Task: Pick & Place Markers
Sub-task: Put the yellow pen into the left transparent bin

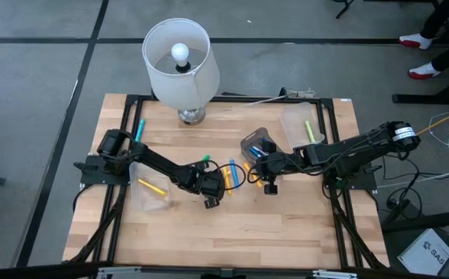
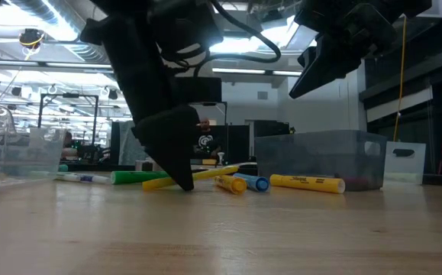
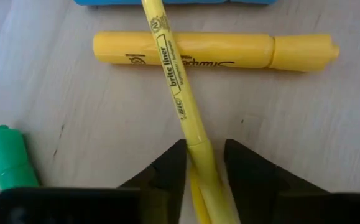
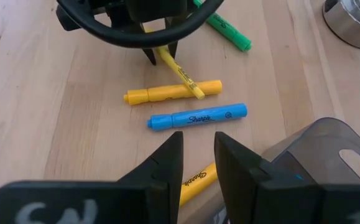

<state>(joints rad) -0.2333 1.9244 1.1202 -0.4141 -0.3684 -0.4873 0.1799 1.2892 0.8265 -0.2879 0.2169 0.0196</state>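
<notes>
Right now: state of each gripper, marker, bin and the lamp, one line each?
left gripper: closing around the thin yellow marker, which lies across the thick yellow marker
right gripper: empty, jaws narrowly apart, above the table
blue marker: capped, lying flat
green marker: capped, lying flat
grey bin: upright on the table
lamp: standing, bulb showing through the shade

white lamp [image 1: 179, 66], wooden table [image 1: 208, 232], clear bins [image 1: 300, 124]
</notes>
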